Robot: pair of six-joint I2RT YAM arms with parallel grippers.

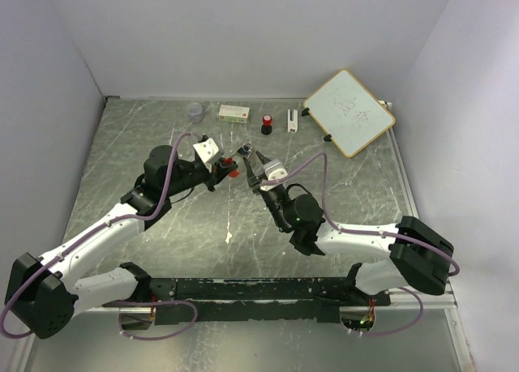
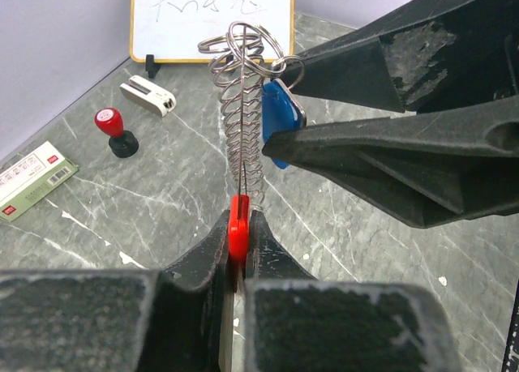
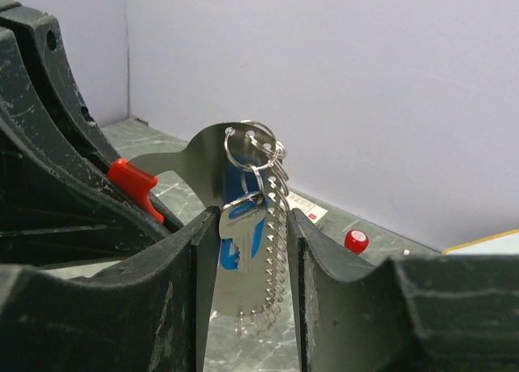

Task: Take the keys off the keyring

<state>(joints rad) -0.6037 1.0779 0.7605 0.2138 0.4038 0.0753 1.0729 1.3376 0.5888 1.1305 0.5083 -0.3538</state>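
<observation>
The keys hang in the air between my two grippers. My left gripper (image 2: 239, 230) is shut on the red strip (image 2: 238, 224) at the foot of the silver jagged-edged bunch (image 2: 242, 121), which stands upright. Wire rings (image 2: 243, 41) sit at its top, and a blue-headed key (image 2: 280, 121) hangs from them. My right gripper (image 3: 251, 226) is open, its fingers (image 2: 389, 153) on either side of the blue-headed key (image 3: 239, 230) and the silver bunch (image 3: 272, 250). In the top view the left gripper (image 1: 233, 167) and right gripper (image 1: 252, 164) meet at the bunch (image 1: 245, 151).
At the back of the table stand a whiteboard (image 1: 350, 111), a small white block (image 1: 292, 119), a red-and-black knob (image 1: 267, 124), a green-and-white box (image 1: 233, 112) and a clear cup (image 1: 195, 110). A white tag (image 1: 207, 151) sits on the left wrist.
</observation>
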